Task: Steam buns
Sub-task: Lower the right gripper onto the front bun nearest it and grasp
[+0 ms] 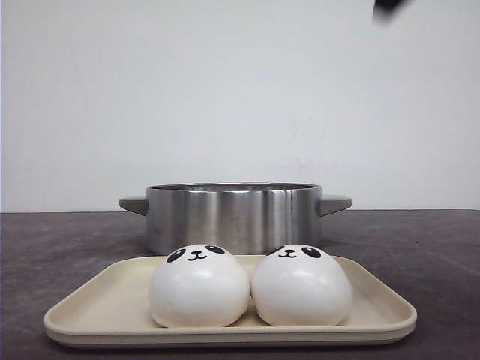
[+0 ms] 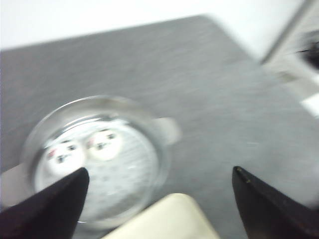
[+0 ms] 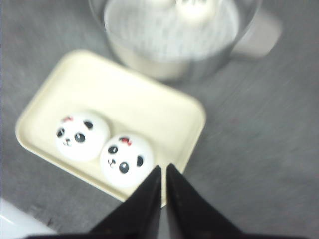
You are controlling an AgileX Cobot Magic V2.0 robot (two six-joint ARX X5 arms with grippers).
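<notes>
Jaws of the left gripper (image 2: 159, 199) gape wide and empty; the right gripper (image 3: 163, 191) is pinched closed on nothing. Two buns (image 2: 82, 149) sit in the pot (image 1: 232, 217); two buns (image 1: 251, 289) wait at the tray's (image 1: 82, 315) front edge, about halfway done.

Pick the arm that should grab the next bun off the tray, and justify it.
Probably the right. Its gripper hangs above the tray, close to the nearest bun, though its fingers are shut and must open first. The left gripper is open but hangs by the pot.
</notes>
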